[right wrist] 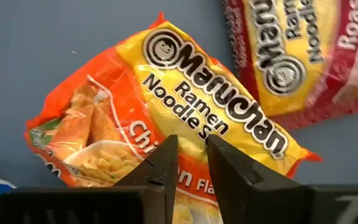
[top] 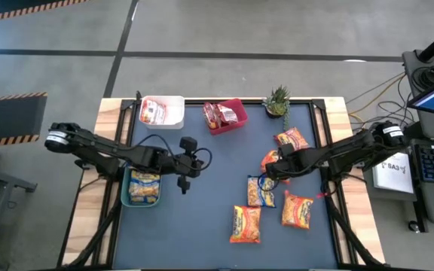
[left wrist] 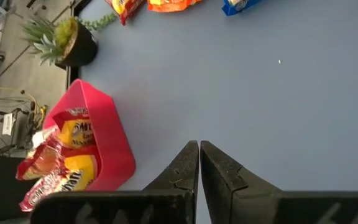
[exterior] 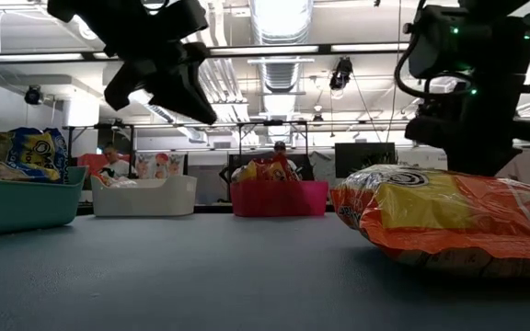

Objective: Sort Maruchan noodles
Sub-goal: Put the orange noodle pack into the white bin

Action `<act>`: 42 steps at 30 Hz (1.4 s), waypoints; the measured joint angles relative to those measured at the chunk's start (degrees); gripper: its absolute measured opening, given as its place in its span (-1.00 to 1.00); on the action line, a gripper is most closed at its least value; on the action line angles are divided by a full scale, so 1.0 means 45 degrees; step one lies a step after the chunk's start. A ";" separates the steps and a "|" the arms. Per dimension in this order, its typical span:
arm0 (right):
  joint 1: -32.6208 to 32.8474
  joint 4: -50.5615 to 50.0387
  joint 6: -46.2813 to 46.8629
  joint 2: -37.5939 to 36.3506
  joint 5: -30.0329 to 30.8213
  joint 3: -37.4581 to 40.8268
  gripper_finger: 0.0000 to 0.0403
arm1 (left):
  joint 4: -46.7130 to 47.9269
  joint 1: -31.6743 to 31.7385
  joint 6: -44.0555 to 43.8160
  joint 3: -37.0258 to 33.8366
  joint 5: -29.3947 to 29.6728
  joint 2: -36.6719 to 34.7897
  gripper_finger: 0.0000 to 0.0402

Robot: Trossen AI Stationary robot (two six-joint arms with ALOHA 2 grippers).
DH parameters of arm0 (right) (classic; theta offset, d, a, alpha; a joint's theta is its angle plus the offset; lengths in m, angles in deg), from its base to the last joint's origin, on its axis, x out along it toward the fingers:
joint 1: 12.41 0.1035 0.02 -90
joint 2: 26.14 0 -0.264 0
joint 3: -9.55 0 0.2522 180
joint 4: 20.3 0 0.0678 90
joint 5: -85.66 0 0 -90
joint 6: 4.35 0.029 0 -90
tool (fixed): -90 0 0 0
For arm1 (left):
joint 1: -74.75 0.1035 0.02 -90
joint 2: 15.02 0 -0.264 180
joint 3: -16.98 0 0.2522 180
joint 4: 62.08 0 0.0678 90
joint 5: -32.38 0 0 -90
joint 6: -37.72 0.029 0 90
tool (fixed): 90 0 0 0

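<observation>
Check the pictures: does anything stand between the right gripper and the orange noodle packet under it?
Nothing visible does. The right gripper hangs directly over the orange packet, fingers barely apart, with no object between. A red packet lies beside it, off to one side.

Both arms are showing as dark, near-black jointed links with pale grey caps at the shoulder ends. Left arm (top: pixel 104 150) is carrying a loose black cable looping along its forearm near the wrist. A small red mark is showing at the table's right frame rail, below the right arm. Left gripper (left wrist: pixel 199 163) fingers are tapering to narrow black wedges; right gripper (right wrist: pixel 191 158) fingers look the same, matte black. Green status LEDs are glowing on the right arm's wrist housing in the low view.
</observation>
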 joint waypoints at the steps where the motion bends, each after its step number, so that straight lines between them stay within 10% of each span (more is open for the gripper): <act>1: 0.0000 0.0133 -0.0085 0.0168 0.0023 -0.0022 -0.67 | -0.0009 0.0003 -0.0088 -0.0058 0.0000 -0.0003 -1.00; 10: 0.0003 0.5466 -0.4830 0.0878 0.0080 -0.1487 -0.76 | -0.0423 0.0005 -0.0703 -0.0142 -0.0010 -0.0024 -1.00; 16: -0.0005 0.4654 -0.6956 0.0561 0.0248 -0.2820 -0.77 | -0.0521 0.0005 -0.1690 -0.0172 -0.0224 -0.0024 -1.00; 31: -0.0261 0.1695 -0.4498 0.0424 0.1090 -0.0720 -0.77 | -0.4781 -0.0117 -0.4437 -0.2447 -0.1792 0.0073 -1.00; 42: -0.0379 0.8005 -0.4422 0.0926 0.1114 0.0709 -0.77 | -0.6067 -0.0117 -0.4822 -0.2969 -0.1749 0.0126 -1.00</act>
